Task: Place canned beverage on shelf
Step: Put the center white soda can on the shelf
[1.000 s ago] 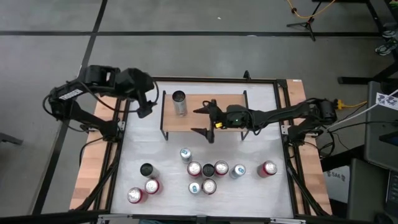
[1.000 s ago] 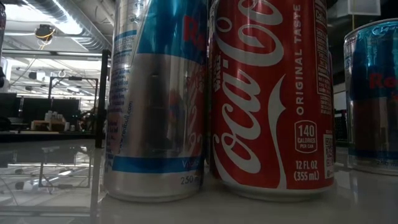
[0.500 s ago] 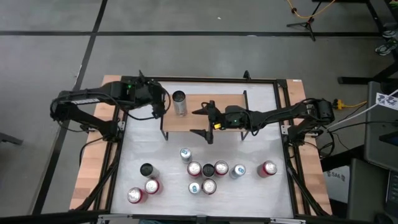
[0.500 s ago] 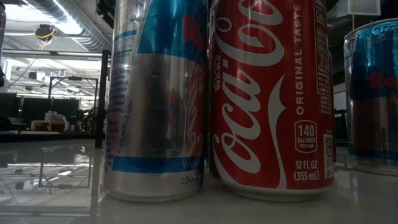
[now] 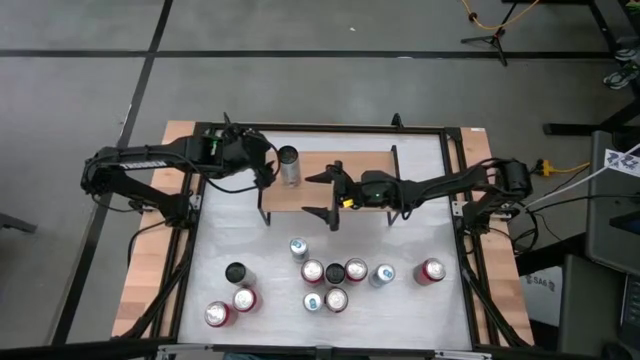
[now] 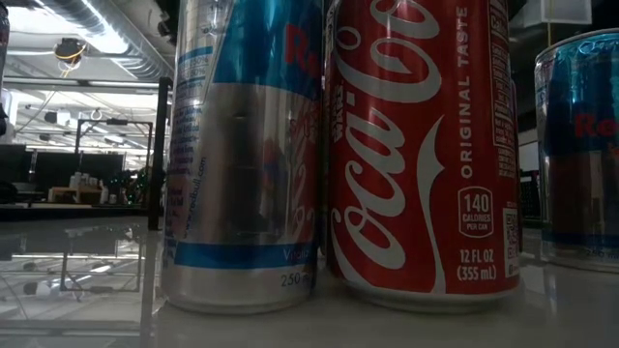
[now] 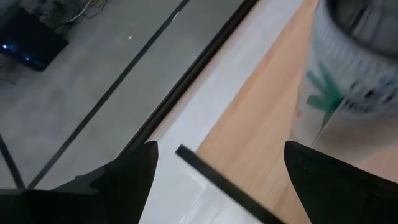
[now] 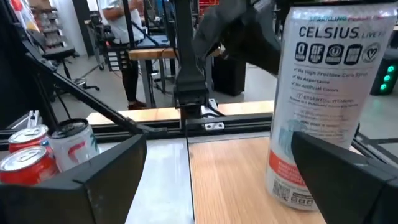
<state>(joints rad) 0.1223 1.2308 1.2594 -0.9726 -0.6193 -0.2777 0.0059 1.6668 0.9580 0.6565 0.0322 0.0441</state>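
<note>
Claw on the left (image 5: pixel 266 170) stands spread wide, nothing between its fingers, just beside the white can (image 5: pixel 289 166) that stands upright at the left end of the shelf (image 5: pixel 318 190). A second ago that arm was raised and folded back at the table's left corner; it has since stretched out low toward the can. Right claw (image 5: pixel 322 195) is also spread and empty over the shelf's middle, having barely moved, its arm reaching in from the right edge.

Below the shelf, on the white table (image 5: pixel 420 310), loose cans stand in a central cluster (image 5: pixel 334 280), with three more (image 5: pixel 233 296) near the left front and a red one (image 5: pixel 430 271) off to the right. Grey floor with dark seams surrounds the table; the right wrist view shows workbenches and a person standing behind.

The low view is blocked by a blue-silver can (image 6: pixel 242 155) and a red cola can (image 6: pixel 421 150) touching side by side; neither claw shows there. In the left wrist view the white can (image 7: pixel 354 74) is cut off at the frame edge
</note>
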